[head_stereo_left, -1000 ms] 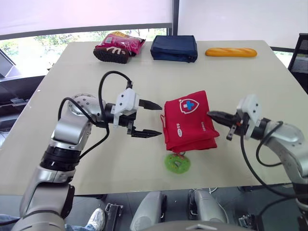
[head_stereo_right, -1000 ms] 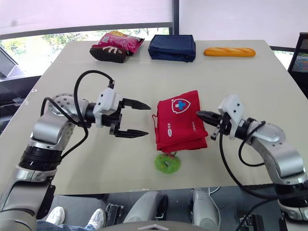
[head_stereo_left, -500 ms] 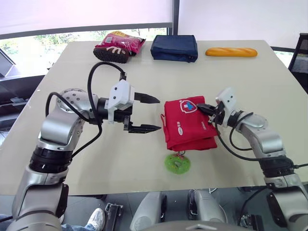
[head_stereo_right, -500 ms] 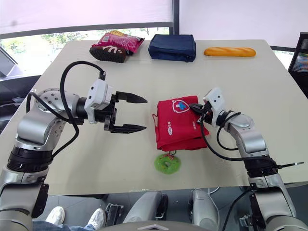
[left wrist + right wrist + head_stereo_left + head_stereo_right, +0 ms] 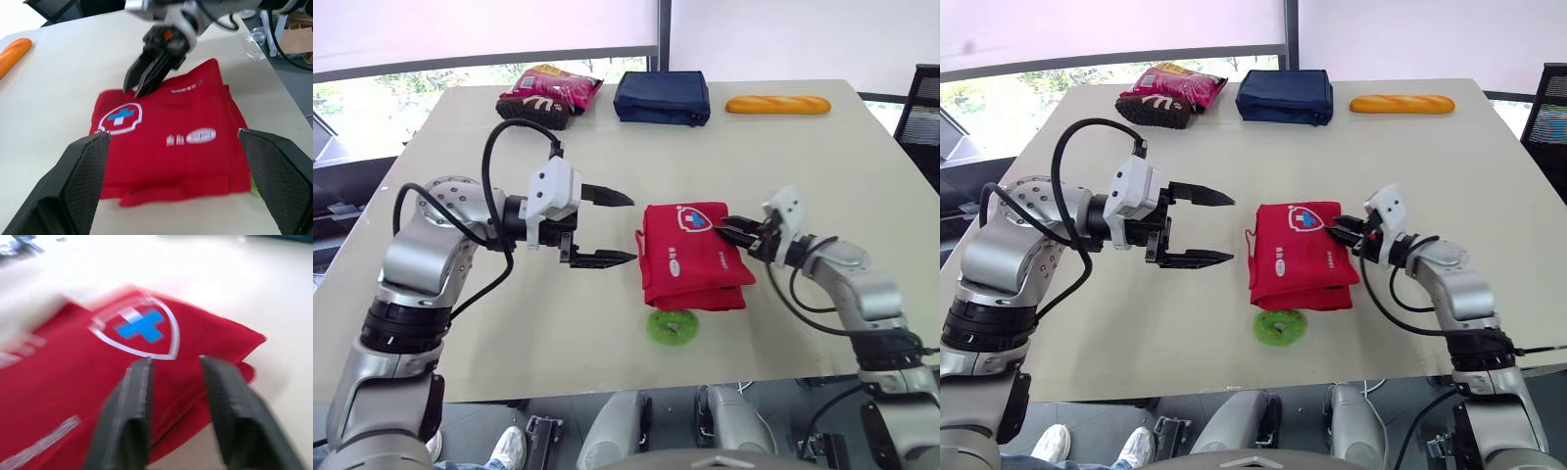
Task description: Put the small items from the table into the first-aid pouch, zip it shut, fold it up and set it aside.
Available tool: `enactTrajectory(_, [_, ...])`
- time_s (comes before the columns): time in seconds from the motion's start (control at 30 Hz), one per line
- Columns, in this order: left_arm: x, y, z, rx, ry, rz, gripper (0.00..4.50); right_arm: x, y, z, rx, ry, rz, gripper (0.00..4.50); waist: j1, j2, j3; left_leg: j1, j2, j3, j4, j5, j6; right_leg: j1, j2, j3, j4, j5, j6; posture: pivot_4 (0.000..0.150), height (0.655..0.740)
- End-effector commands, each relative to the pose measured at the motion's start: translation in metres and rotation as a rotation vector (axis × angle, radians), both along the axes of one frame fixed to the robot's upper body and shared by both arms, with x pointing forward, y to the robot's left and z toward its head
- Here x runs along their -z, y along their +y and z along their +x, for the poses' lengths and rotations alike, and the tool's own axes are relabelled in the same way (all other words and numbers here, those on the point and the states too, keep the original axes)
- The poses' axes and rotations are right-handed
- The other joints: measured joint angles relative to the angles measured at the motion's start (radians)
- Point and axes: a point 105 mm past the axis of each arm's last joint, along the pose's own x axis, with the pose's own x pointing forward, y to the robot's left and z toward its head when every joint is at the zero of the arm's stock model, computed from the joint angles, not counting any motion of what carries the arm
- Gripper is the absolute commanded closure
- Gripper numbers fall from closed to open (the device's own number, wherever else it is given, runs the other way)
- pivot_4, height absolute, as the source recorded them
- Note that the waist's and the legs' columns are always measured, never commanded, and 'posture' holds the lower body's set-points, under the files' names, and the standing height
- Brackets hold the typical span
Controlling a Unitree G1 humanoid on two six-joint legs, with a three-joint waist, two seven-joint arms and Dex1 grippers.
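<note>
Since the red pouch (image 5: 693,257) lies folded on the worktop (image 5: 558,323), only setting it aside looks left, with the left gripper (image 5: 632,230) wide open and empty beside it and the right gripper (image 5: 726,225) a little open at its corner.

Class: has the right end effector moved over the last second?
Yes. The right end effector moved from the right edge of the red pouch inward, toward its cross emblem.
</note>
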Motion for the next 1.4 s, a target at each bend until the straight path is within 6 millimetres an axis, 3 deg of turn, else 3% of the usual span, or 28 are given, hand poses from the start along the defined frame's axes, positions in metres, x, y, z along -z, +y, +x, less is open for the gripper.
enactTrajectory(0.03, [-0.011, 0.004, -0.003, -0.008, -0.052, -0.003, 0.00, -0.018, -0.012, -0.008, -0.005, 0.052, 0.070, 0.83, 0.004, 0.000, 0.000, 0.000, 0.000, 0.000, 0.000, 0.000, 0.000, 0.000, 0.000, 0.000, 0.000, 0.000, 0.000, 0.150, 0.7395])
enactTrajectory(0.1, [-0.010, 0.004, -0.004, -0.010, -0.053, -0.004, 0.00, -0.005, -0.013, -0.012, -0.010, 0.155, 0.048, 0.02, 0.006, 0.000, 0.000, 0.000, 0.000, 0.000, 0.000, 0.000, 0.000, 0.000, 0.000, 0.000, 0.000, 0.000, 0.000, 0.150, 0.7395])
enactTrajectory(0.3, [-0.014, 0.004, -0.005, -0.015, -0.068, -0.004, 0.00, 0.037, -0.008, -0.019, 0.000, 0.324, -0.081, 0.02, 0.005, 0.000, 0.000, 0.000, 0.000, 0.000, 0.000, 0.000, 0.000, 0.000, -0.001, 0.000, 0.000, 0.000, 0.000, 0.150, 0.7395])
enactTrajectory(0.4, [-0.017, 0.004, -0.006, -0.016, -0.074, -0.005, 0.00, 0.039, 0.001, -0.024, -0.037, 0.378, -0.031, 0.02, 0.005, -0.001, 0.000, 0.000, 0.000, 0.000, 0.000, 0.000, 0.000, 0.000, -0.001, 0.000, 0.000, 0.000, 0.000, 0.150, 0.7395])
enactTrajectory(0.5, [-0.017, 0.005, -0.007, -0.021, -0.078, -0.003, 0.00, 0.038, 0.007, -0.025, -0.048, 0.403, 0.005, 0.72, 0.003, 0.000, 0.000, 0.000, 0.000, 0.000, 0.000, 0.000, 0.000, 0.000, 0.000, 0.000, 0.000, 0.000, 0.000, 0.150, 0.7395])
enactTrajectory(0.6, [-0.018, 0.006, -0.007, -0.030, -0.083, -0.002, 0.00, 0.031, 0.007, -0.021, -0.041, 0.385, 0.039, 2.17, 0.003, 0.000, 0.000, 0.000, 0.000, 0.000, 0.000, 0.000, 0.000, 0.000, 0.000, 0.000, 0.000, 0.000, 0.000, 0.150, 0.7395])
enactTrajectory(0.63, [-0.018, 0.006, -0.007, -0.032, -0.084, -0.003, 0.00, 0.029, 0.007, -0.019, -0.036, 0.380, 0.051, 2.37, 0.003, 0.000, 0.000, 0.000, 0.000, 0.000, 0.000, 0.000, 0.000, 0.000, 0.000, 0.000, 0.000, 0.000, 0.000, 0.150, 0.7395])
enactTrajectory(0.67, [-0.019, 0.006, -0.007, -0.034, -0.086, -0.004, 0.00, 0.027, 0.006, -0.017, -0.026, 0.377, 0.065, 2.99, 0.003, 0.000, 0.000, 0.000, 0.000, 0.000, 0.000, 0.000, 0.000, 0.000, 0.000, 0.000, 0.000, 0.000, 0.000, 0.150, 0.7395])
enactTrajectory(0.77, [-0.019, 0.006, -0.007, -0.040, -0.090, -0.006, 0.00, 0.022, 0.003, -0.010, 0.008, 0.368, 0.101, 4.16, 0.003, 0.000, 0.000, 0.000, 0.000, 0.000, 0.000, 0.000, 0.000, 0.000, 0.000, 0.000, 0.000, 0.000, 0.000, 0.150, 0.7395])
enactTrajectory(0.8, [-0.020, 0.007, -0.007, -0.042, -0.092, -0.007, 0.00, 0.019, 0.001, -0.005, 0.035, 0.359, 0.127, 4.48, 0.004, 0.000, 0.000, 0.000, 0.000, 0.000, 0.000, 0.000, 0.000, 0.000, 0.000, 0.000, 0.000, 0.000, 0.000, 0.150, 0.7395])
enactTrajectory(0.87, [-0.021, 0.007, -0.006, -0.047, -0.098, -0.012, 0.00, 0.011, -0.004, 0.007, 0.096, 0.332, 0.183, 4.48, 0.004, 0.000, 0.000, 0.000, 0.000, 0.000, 0.000, 0.000, 0.000, 0.000, 0.000, 0.000, 0.000, 0.000, 0.000, 0.150, 0.7395])
enactTrajectory(0.97, [-0.025, 0.008, -0.004, -0.061, -0.109, -0.024, 0.00, -0.007, -0.029, 0.039, 0.296, 0.256, 0.306, 4.48, 0.005, 0.000, 0.000, 0.000, 0.000, 0.001, 0.000, 0.000, 0.000, 0.000, 0.000, 0.000, 0.000, 0.000, 0.000, 0.150, 0.7395])
enactTrajectory(1.1, [-0.033, 0.012, 0.001, -0.097, -0.132, -0.045, 0.00, -0.026, -0.092, 0.078, 0.653, 0.177, 0.481, 4.48, 0.009, 0.002, 0.002, -0.001, -0.002, 0.000, 0.000, 0.000, 0.000, -0.001, -0.001, 0.000, 0.001, 0.000, 0.000, 0.150, 0.7395])
enactTrajectory(1.17, [-0.037, 0.013, 0.004, -0.114, -0.143, -0.054, 0.00, -0.029, -0.112, 0.085, 0.756, 0.156, 0.525, 4.48, 0.009, 0.002, 0.002, -0.001, -0.003, -0.001, 0.000, 0.000, 0.000, -0.001, -0.001, 0.000, 0.001, 0.000, 0.000, 0.150, 0.7395])
enactTrajectory(1.3, [-0.053, 0.015, 0.011, -0.159, -0.169, -0.118, 0.00, -0.019, -0.179, 0.094, 1.126, 0.172, 0.656, 4.48, 0.000, 0.002, 0.002, -0.001, -0.003, 0.001, -0.002, 0.000, -0.001, -0.002, -0.001, 0.002, 0.001, 0.000, 0.000, 0.150, 0.7395])
enactTrajectory(1.4, [-0.061, 0.014, 0.013, -0.178, -0.177, -0.153, 0.00, -0.015, -0.192, 0.095, 1.206, 0.189, 0.699, 4.48, -0.004, 0.003, 0.003, -0.001, -0.003, 0.001, -0.002, 0.001, -0.001, -0.002, -0.001, 0.002, 0.001, 0.000, 0.000, 0.150, 0.7395])
